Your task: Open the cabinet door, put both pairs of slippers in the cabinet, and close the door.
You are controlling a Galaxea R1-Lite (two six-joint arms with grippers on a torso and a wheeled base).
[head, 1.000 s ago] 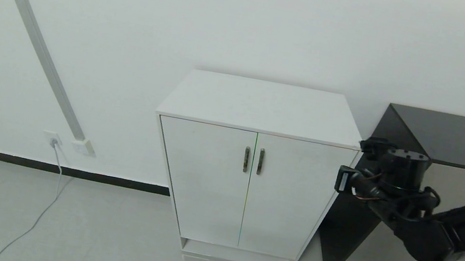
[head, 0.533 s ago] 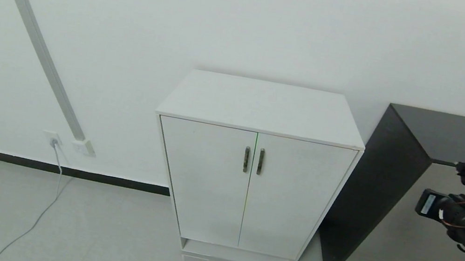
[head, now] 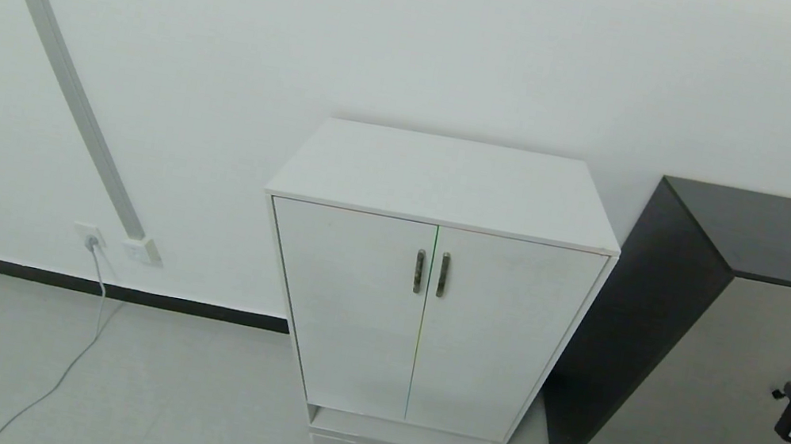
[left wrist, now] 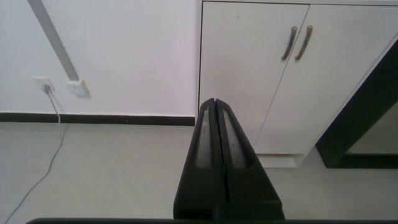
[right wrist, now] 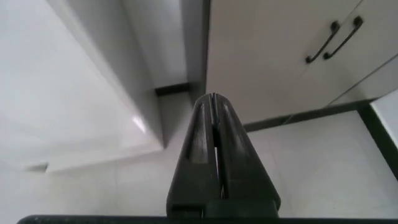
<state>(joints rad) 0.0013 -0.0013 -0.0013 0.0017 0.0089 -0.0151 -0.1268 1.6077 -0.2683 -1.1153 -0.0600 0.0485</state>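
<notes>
Left fingers (left wrist: 204, 134) pressed together, empty. Right fingers (right wrist: 202, 134) likewise, off by the black cabinet (head: 669, 316). White cabinet (head: 442, 182) lies ahead of left fingers, doors shut. Door handles (head: 419, 271) upright, paired at centre seam. Left arm looks better placed.

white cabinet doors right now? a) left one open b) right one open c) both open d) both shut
d: in the head view both doors of the white cabinet sit flush with its front, and the two handles hang side by side at the centre seam.
</notes>
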